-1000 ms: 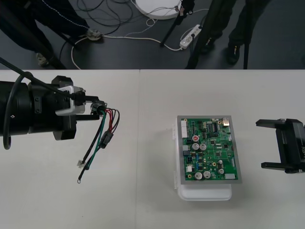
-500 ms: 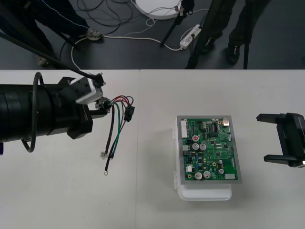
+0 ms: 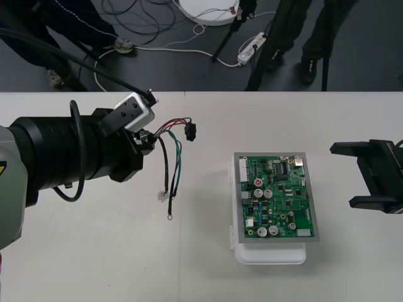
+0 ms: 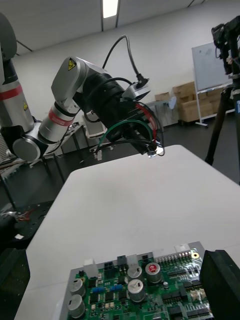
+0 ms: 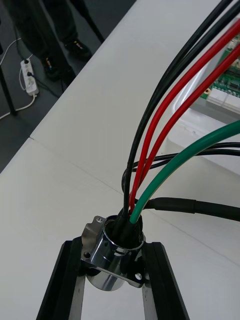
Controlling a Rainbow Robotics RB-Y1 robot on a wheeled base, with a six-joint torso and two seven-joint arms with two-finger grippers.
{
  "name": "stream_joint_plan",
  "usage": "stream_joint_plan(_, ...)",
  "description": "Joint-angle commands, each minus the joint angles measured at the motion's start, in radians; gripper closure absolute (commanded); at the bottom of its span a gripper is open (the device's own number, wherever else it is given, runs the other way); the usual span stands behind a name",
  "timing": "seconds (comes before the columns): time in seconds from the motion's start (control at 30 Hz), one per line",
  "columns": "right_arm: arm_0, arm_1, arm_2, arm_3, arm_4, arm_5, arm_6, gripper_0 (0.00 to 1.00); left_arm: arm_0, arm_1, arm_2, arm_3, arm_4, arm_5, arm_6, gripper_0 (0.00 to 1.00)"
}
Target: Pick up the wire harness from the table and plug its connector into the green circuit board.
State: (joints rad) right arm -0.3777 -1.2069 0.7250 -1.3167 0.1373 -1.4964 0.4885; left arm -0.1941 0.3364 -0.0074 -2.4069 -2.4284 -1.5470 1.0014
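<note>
My left gripper [image 3: 146, 139] is shut on the round metal socket [image 5: 114, 253] of the wire harness [image 3: 170, 163], held above the table left of centre. Red, black and green wires [image 5: 165, 150] fan out from the socket. The small black plug [image 3: 189, 133] hangs in the air toward the board, and loose wire ends dangle down [image 3: 170, 217]. The green circuit board [image 3: 277, 197] sits on its white base [image 3: 271, 255] right of centre, with nothing plugged in from the harness. My right gripper [image 3: 371, 179] waits open at the right edge, beside the board [image 4: 140, 290].
The table's far edge [image 3: 201, 92] runs along the top, with cables and people's legs on the dark floor beyond. Bare table lies between the harness and the board.
My left arm has carried the harness to the right and a little farther back, toward the board. The plug has swung up and to the right. The right gripper has shifted slightly.
</note>
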Motion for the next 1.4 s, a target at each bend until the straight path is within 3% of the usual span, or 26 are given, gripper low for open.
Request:
stream_joint_plan(0.03,0.005,-0.037,-0.111,-0.067,0.038,-0.011,-0.154,0.0,-0.059,-0.028,-0.069,-0.035,-0.081,0.025,0.082,1.0)
stream_joint_plan(0.2,0.097,-0.037,-0.242,-0.162,0.073,0.021,-0.274,0.0,-0.085,-0.034,-0.101,-0.034,-0.149,0.024,0.154,1.0)
stream_joint_plan(0.43,0.272,-0.026,-0.51,-0.34,0.191,0.124,-0.438,0.0,-0.117,-0.05,-0.147,-0.029,-0.255,0.025,0.241,1.0)
stream_joint_plan(0.57,0.332,-0.008,-0.585,-0.42,0.2,0.17,-0.519,0.0,-0.14,-0.066,-0.149,-0.004,-0.265,0.025,0.243,1.0)
stream_joint_plan(1.0,0.482,0.015,-0.696,-0.671,0.196,0.389,-0.625,0.0,-0.214,-0.16,-0.103,0.117,-0.267,0.042,0.244,1.0)
stream_joint_plan(1.4,0.522,0.05,-0.696,-0.851,0.196,0.644,-0.705,0.0,-0.214,-0.16,-0.103,0.129,-0.265,0.068,0.238,1.0)
